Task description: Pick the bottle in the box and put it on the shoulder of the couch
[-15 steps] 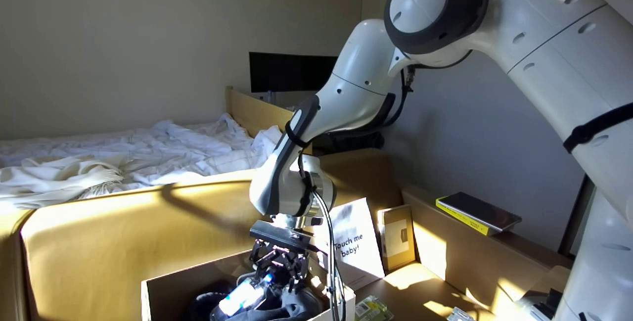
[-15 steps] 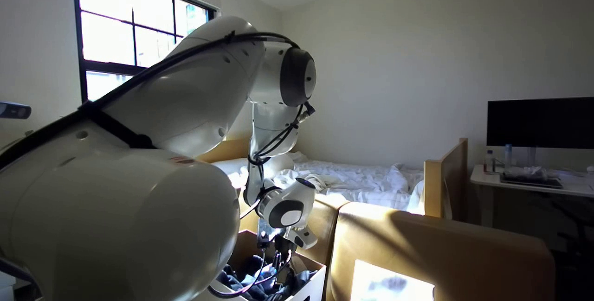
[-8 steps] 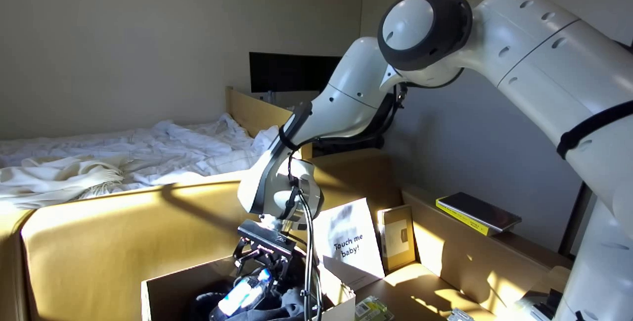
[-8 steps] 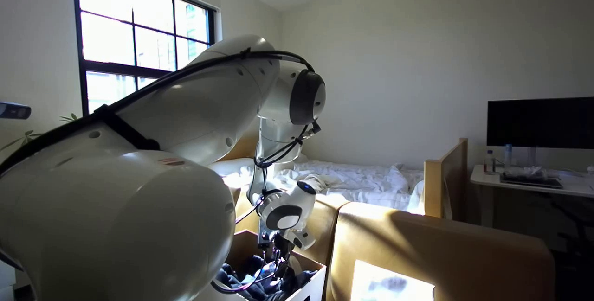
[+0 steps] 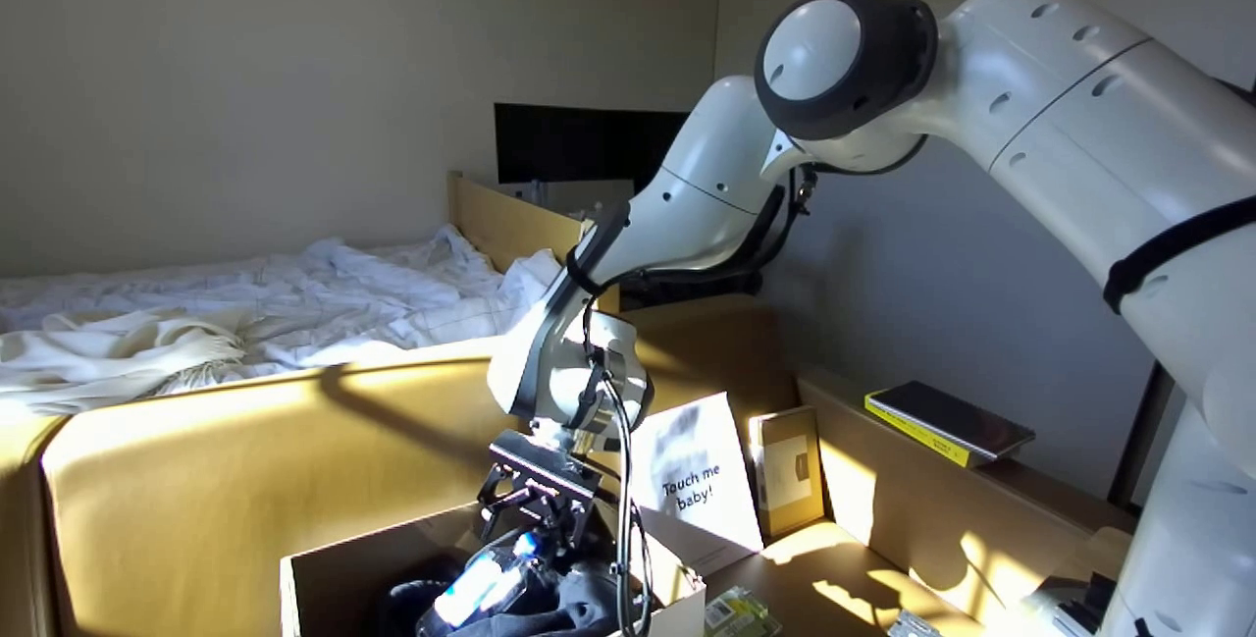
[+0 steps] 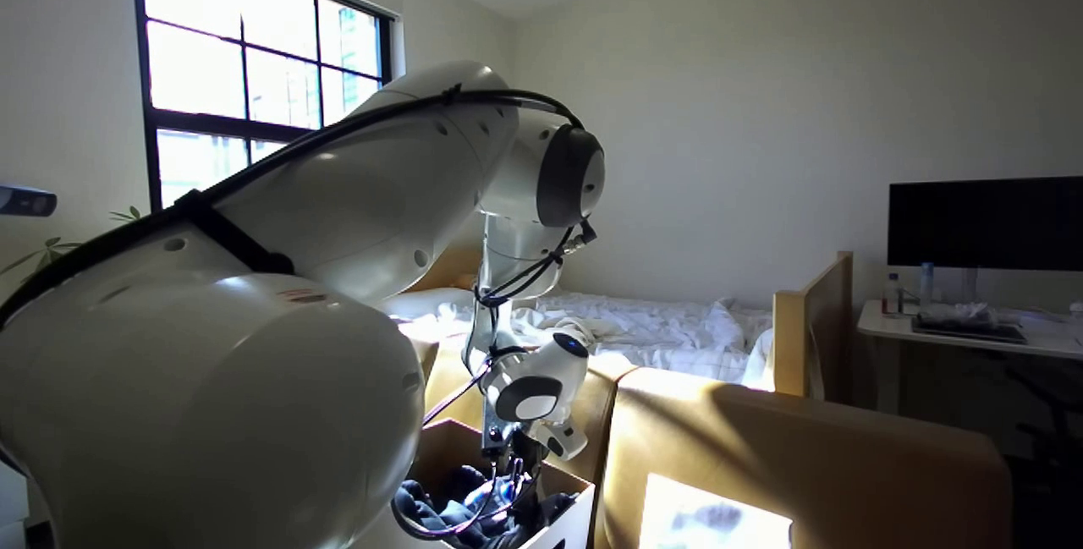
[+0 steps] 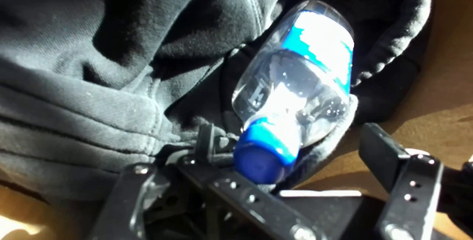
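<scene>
- Hanging over the box (image 5: 348, 570), the gripper (image 7: 288, 140) is spread well apart; nothing is gripped.
- Bottle (image 7: 284, 73) is bedded on dark clothing (image 7: 85, 107) inside the box, tilted, blue cap (image 7: 264, 153) pointed toward the gripper.
- In the wrist view, the cap is framed between the fingertips (image 7: 205, 142), nearer one; contact cannot be told.
- Back of the couch (image 5: 235, 480) is seen just behind the box in both exterior views.
- Flat dark-and-yellow item (image 5: 947, 418) is laid on the couch arm (image 5: 927, 498).
</scene>
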Action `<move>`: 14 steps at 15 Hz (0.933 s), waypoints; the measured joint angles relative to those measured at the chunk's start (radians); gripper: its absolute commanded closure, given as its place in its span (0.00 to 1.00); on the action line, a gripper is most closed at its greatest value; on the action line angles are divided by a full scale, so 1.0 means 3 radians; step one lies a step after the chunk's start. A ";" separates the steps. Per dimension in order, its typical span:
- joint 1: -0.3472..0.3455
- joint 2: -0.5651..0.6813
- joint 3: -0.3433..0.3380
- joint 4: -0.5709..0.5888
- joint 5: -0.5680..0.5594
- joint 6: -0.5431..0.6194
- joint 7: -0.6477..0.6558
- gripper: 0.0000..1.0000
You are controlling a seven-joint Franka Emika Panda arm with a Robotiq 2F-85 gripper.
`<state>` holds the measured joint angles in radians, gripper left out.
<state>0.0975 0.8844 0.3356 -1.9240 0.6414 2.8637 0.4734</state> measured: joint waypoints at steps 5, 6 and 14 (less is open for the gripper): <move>-0.0225 -0.0043 0.0169 -0.0109 0.0101 -0.0011 -0.0283 0.00; -0.0335 -0.0057 0.0276 -0.0145 0.0166 -0.0029 -0.0439 0.00; -0.0494 -0.0201 0.0103 -0.0253 0.0372 -0.1028 -0.0851 0.00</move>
<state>-0.0508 0.8241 0.3664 -1.9998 0.7529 2.5552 0.2180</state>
